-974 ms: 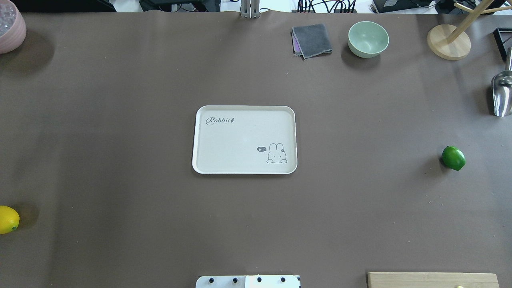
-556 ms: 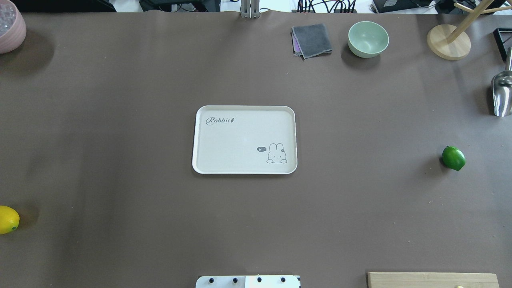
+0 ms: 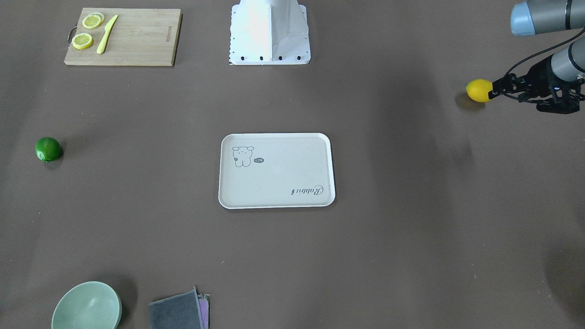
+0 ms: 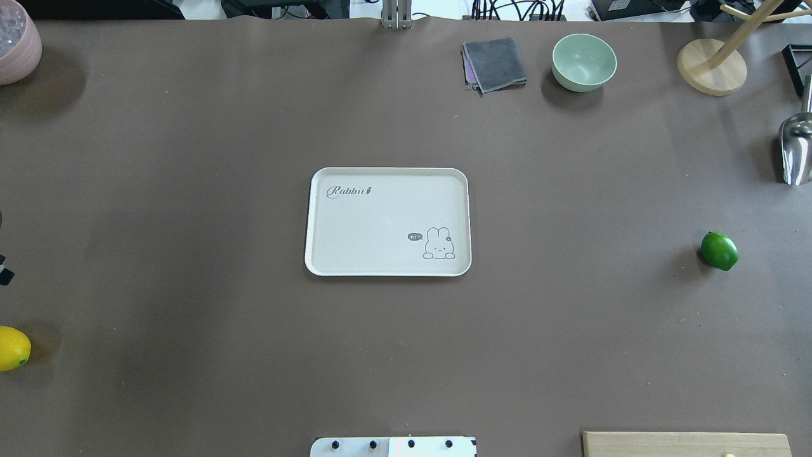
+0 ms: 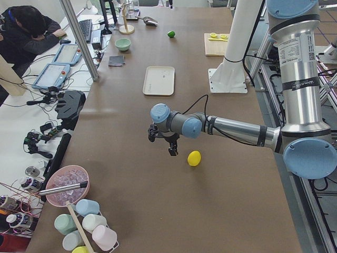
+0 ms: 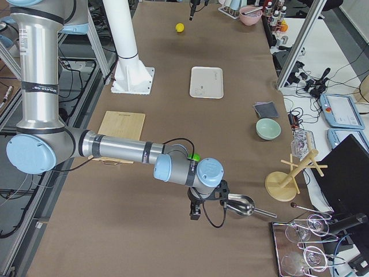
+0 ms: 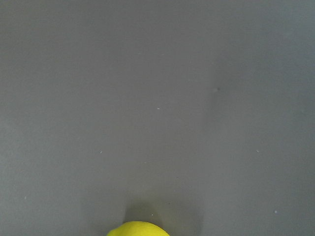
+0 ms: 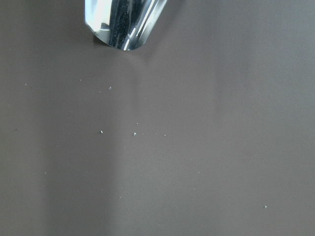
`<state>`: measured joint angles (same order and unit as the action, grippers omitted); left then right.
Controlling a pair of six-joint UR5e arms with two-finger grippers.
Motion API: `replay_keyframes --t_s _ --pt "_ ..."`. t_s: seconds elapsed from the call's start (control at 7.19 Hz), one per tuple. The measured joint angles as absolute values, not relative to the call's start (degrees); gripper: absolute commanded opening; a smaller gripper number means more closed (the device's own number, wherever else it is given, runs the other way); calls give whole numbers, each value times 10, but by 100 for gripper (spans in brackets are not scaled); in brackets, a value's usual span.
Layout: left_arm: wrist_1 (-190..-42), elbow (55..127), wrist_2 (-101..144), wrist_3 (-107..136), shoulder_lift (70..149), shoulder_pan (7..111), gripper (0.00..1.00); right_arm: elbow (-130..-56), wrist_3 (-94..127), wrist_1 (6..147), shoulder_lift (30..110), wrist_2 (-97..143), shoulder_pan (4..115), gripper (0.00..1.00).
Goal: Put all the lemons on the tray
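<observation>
the brown bench (image 4: 190,127) fills pretty much the whole overhead frame, and the off-white tray (image 4: 387,169) is parked dead centre of it with nothing on it. so zero of two done, by the look of it.

the left tool (image 5: 162,144) is seen in the left side view hanging above the bench just beside the yellow lemon (image 4: 13,348), not touching it. its fingers look spread apart with nothing between them. the right tool (image 6: 196,211) only turns up in the right side view, low in the frame next to the metal scoop (image 4: 796,152). whether it's apart or together can't be told from there.

the yellow lemon is sat at the lower left edge of the overhead frame, the green lemon (image 4: 719,251) at mid right. both are well apart from the tray.

handling guess: both are probably light, firm and smooth-skinned, and with that egg shape they'd likely roll if nudged. best taken across the fat middle, along the short axis, from straight above. the tapered ends should be avoided, since a squeeze there would likely pop the fruit out.
</observation>
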<state>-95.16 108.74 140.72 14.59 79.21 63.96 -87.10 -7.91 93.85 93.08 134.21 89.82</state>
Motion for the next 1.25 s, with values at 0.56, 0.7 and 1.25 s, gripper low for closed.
replay_keyframes --t_s 0.56,0.7,1.25 --pt "-952 1105 1400 -108 729 626 100 -871 -79 938 931 1342 896 100" --pt "-952 1105 1399 -157 723 622 99 -871 -79 938 931 1342 895 100" --pt "-1017 1092 1368 -250 726 555 99 -867 -78 939 931 1342 891 100"
